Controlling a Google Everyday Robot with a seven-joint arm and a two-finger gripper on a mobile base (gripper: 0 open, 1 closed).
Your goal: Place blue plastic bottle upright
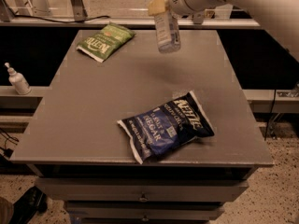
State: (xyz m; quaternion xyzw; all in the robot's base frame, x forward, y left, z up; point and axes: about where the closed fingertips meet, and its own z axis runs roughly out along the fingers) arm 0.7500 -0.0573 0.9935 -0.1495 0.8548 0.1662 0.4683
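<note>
The blue plastic bottle [167, 31] is a small clear bottle with a pale label. It hangs nearly upright, base down, in the air over the far middle of the grey table [93, 106]. My gripper [162, 3] is at the top of the view, shut on the bottle's upper end, with a tan finger pad [156, 5] showing on its left. The bottle's cap is hidden inside the gripper. The white arm reaches in from the upper right.
A green chip bag [105, 41] lies at the table's far left. A dark blue chip bag [166, 125] lies near the front edge. A white pump-top bottle [17, 80] stands on a ledge to the left. Drawers sit under the table front.
</note>
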